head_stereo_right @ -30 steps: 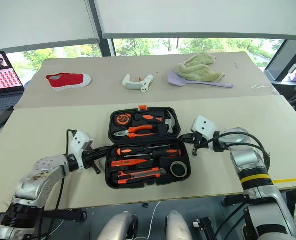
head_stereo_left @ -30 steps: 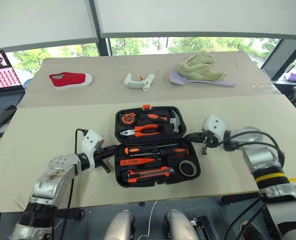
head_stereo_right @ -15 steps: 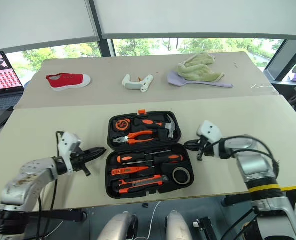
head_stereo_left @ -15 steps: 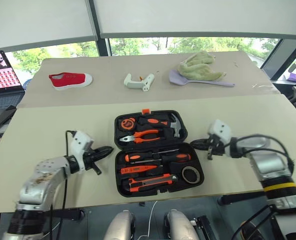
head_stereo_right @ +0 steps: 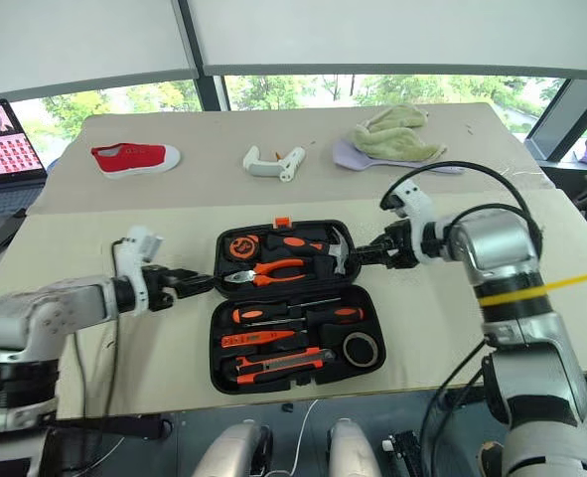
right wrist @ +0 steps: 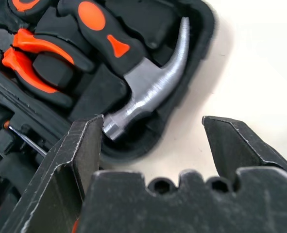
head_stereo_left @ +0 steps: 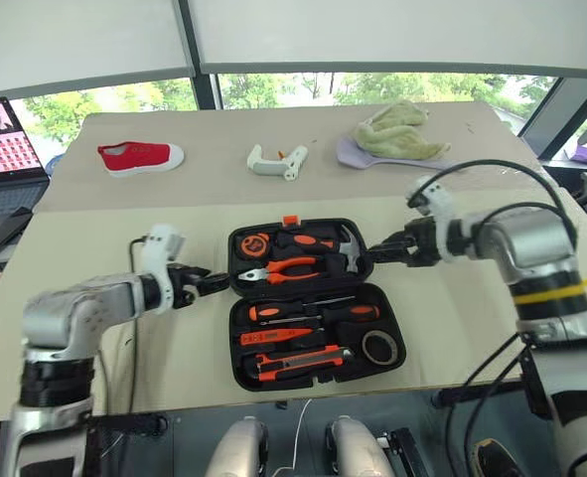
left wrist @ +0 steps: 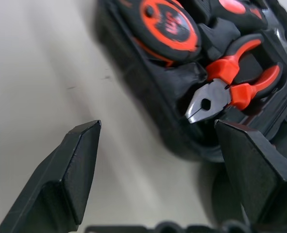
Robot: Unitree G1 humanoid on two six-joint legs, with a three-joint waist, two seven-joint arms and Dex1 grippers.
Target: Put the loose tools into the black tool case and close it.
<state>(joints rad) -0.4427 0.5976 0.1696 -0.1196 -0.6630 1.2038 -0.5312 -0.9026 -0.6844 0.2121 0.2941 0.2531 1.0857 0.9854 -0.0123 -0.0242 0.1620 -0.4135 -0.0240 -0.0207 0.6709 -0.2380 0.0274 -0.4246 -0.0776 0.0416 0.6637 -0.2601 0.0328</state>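
The case (head_stereo_left: 313,303) lies open and flat near the front edge of the table (head_stereo_left: 104,248), about in the middle. Its small orange latch (head_stereo_left: 291,220) sits on the far edge. In the near half lie two screwdrivers (head_stereo_left: 313,311) with black and orange handles, a thin orange tester (head_stereo_left: 273,337), an orange and black knife (head_stereo_left: 303,360) and a dark tape roll (head_stereo_left: 377,347). In the far half lie a round tape measure (head_stereo_left: 254,240), pliers (head_stereo_left: 285,266) and a hammer (head_stereo_left: 328,241).

The left gripper (head_stereo_left: 212,282) is just beside the left side of the far half, near the pliers. Its two fingers (left wrist: 75,165) are wide apart and hold nothing. One finger is over the bare table and the other is by the rim of the case.

The right gripper (head_stereo_left: 382,250) is just beside the right side of the far half, near the hammer head. Its fingers (right wrist: 77,155) are also wide apart and hold nothing. The corner of the case lies between them.

Nothing lies on the table between the grippers and the case.

Well away, by the back edge of the table, are a red shoe (head_stereo_left: 139,156) on the left, a small white tool (head_stereo_left: 277,162) in the middle and a green cloth (head_stereo_left: 397,133) on a purple thing (head_stereo_left: 353,154) to the right. A laptop (head_stereo_left: 5,144) stands past the left edge of the table.
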